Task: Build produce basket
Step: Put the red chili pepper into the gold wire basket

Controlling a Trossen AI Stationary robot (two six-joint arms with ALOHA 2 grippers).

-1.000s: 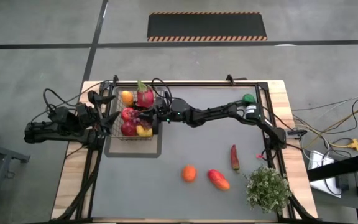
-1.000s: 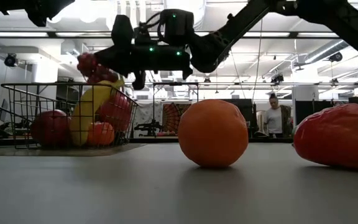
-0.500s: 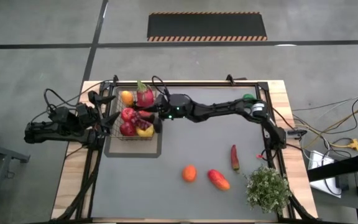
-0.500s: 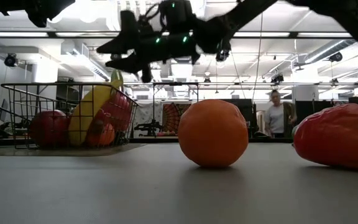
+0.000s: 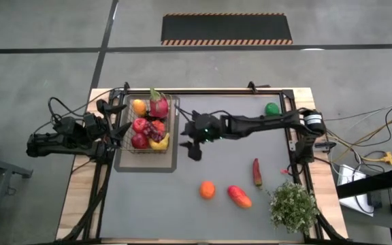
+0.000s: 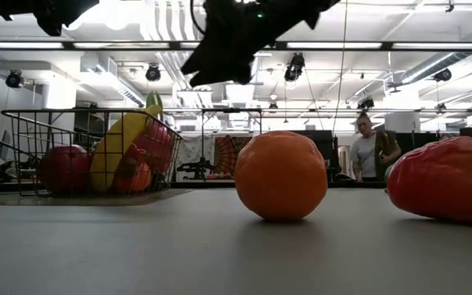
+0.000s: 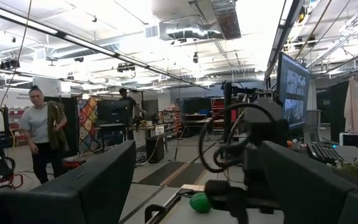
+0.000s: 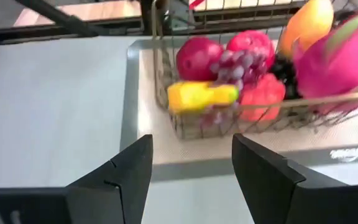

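Basket [image 5: 147, 129] sits at table left in the high view, holding produce; orange [image 5: 207, 190], mango [image 5: 239, 196], chilli [image 5: 256, 171] and lime [image 5: 271, 108] lie outside. Right gripper [image 5: 193, 145] hovers beside it, empty. Low view crops the arm. Left wrist view: left gripper [image 7: 191, 186] spread, idle. Right wrist view: fingers [image 8: 120, 174] parted. Approach the orange from directly above.

Thin dark metal wire basket [image 5: 146, 126], glossy plastic-looking orange [image 6: 281, 175] with a faintly dimpled skin, smooth shiny red mango [image 6: 447, 190], matt grey tabletop [image 5: 223, 163] edged in pale bare wood, matt black right gripper [image 8: 191, 171] fingers
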